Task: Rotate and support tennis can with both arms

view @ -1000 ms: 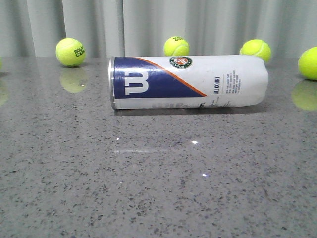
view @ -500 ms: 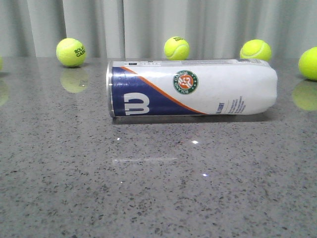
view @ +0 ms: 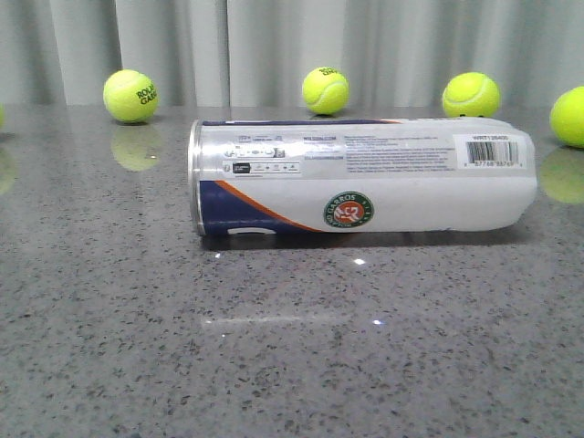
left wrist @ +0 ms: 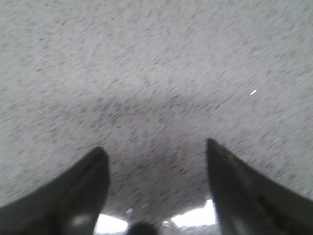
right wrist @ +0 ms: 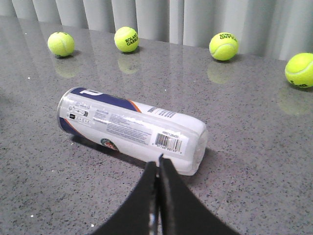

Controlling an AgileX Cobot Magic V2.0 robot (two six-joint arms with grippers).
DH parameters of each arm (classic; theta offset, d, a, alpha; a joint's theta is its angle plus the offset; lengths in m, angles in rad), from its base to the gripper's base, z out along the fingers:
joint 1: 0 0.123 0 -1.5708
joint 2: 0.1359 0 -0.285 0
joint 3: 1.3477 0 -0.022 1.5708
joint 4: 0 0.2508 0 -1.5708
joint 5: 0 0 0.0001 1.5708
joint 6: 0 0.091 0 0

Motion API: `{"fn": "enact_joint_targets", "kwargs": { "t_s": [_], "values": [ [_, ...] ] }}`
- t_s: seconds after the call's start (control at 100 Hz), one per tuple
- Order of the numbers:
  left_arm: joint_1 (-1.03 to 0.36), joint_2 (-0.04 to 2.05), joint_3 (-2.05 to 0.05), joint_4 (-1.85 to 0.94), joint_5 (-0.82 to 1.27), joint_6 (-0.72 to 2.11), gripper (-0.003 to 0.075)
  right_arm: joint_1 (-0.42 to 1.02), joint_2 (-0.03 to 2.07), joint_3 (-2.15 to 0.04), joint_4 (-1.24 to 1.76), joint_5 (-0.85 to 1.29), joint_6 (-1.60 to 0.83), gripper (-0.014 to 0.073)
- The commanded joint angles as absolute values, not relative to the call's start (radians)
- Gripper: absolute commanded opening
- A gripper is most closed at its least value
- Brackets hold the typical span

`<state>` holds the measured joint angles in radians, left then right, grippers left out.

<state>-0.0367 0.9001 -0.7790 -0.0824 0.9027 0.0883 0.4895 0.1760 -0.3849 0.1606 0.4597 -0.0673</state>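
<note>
Tennis can (view: 365, 176) lying on its side across the grey speckled table (view: 274, 365).

You see its metal rim (view: 195, 178) at the left end, and the barcode (view: 491, 151) near the right end. The navy band (view: 233, 205) and orange stripe sit low on the side facing you, with the round badge (view: 348, 210) near the can's lower edge. Behind it you have five tennis balls (view: 130, 96) in a row before the pale curtain (view: 292, 46), their reflections showing on the tabletop.

Grey speckled worktop (view: 292, 365), glossy. Five yellow-green tennis balls stood well apart along its far edge: (view: 130, 96), (view: 325, 90), (view: 471, 94), (view: 569, 116). Pale pleated curtain (view: 292, 46) hung behind.
</note>
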Motion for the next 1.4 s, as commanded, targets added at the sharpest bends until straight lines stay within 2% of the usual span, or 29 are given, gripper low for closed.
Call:
{"fn": "enact_joint_targets", "kwargs": {
  "t_s": [0.0,0.11,0.35,0.54,0.69,1.15,1.27,1.39],
  "values": [
    [-0.034,0.948,-0.853,-0.183,0.862,0.081,0.0524,0.482,0.186,-0.410,0.167,0.388,-0.070,-0.0069],
    [-0.034,1.006,-0.896,-0.337,0.862,0.102,0.0524,0.482,0.186,-0.410,0.167,0.388,-0.070,-0.0069],
    [-0.034,1.130,-0.922,-0.966,0.917,0.462,0.0524,0.482,0.186,-0.410,0.167,0.388,-0.070,-0.0069],
    [-0.034,1.266,-0.922,-1.295,1.006,0.653,0.0524,0.482,0.186,-0.410,0.167,0.388,-0.070,-0.0069],
    [-0.051,1.373,-0.924,-1.436,1.065,0.743,0.0524,0.482,0.186,-0.410,0.167,0.388,-0.070,-0.0069],
    [-0.228,1.609,-0.927,-1.654,1.097,0.851,0.0519,0.482,0.186,-0.410,0.167,0.388,-0.070,-0.0069],
    [-0.244,1.643,-0.927,-1.705,1.175,0.872,0.0445,0.482,0.186,-0.410,0.167,0.388,-0.070,-0.0069],
    [-0.244,1.660,-0.927,-1.724,1.217,0.876,0.0274,0.482,0.186,-0.410,0.167,0.388,-0.070,-0.0069]
  ]
}}
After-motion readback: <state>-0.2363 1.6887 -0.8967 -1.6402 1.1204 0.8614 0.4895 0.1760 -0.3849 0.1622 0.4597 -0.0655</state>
